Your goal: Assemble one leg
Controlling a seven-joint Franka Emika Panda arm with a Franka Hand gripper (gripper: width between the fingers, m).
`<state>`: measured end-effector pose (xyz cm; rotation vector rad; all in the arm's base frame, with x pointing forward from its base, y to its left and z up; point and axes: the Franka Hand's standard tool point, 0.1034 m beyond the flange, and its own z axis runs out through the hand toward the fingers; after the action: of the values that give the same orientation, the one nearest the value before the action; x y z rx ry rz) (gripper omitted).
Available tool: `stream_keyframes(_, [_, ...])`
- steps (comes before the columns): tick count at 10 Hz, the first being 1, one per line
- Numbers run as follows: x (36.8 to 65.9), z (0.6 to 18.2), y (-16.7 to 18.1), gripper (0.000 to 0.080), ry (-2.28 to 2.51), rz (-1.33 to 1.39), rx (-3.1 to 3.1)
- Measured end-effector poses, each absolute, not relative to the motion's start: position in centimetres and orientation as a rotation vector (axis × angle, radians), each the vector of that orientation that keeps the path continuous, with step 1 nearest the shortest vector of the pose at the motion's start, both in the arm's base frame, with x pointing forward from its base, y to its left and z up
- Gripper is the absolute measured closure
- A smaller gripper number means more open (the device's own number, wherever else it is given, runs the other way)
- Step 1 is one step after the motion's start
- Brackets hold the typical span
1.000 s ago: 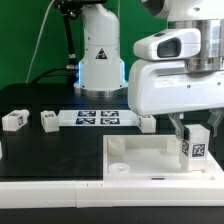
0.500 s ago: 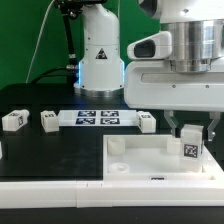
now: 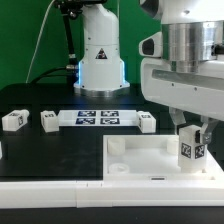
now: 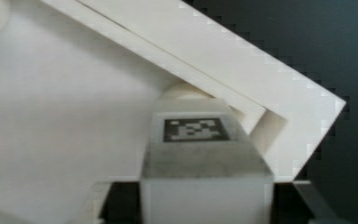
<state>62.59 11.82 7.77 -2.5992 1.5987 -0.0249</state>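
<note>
Rotated at the wrist since a second ago, so tag side turned; likely threading into the corner hole. Pincer [image 3: 193, 140] clamped on leg [image 3: 193, 150], held upright directly below, over the tray [image 3: 130, 155] corner. Leg [image 4: 197, 150]: white cuboid, square black-and-white tag. Spare legs [image 3: 13, 121] far off on surface.

My claw [image 3: 194, 135] hangs over the tray [image 3: 150, 155] near its corner on the exterior view's right, with a leg [image 3: 193, 148] between my fingers; behind the tray lies the marker board [image 3: 97, 118]; three more legs [image 3: 13, 121] sit beside that board.
</note>
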Motion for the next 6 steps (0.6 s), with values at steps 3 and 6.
stream_keyframes(3, [62.59,7.79,11.85,0.0309,1.579,-0.023,-2.608])
stream_keyframes(6, [62.69,7.91,11.86,0.0159,1.158,-0.048,-2.826])
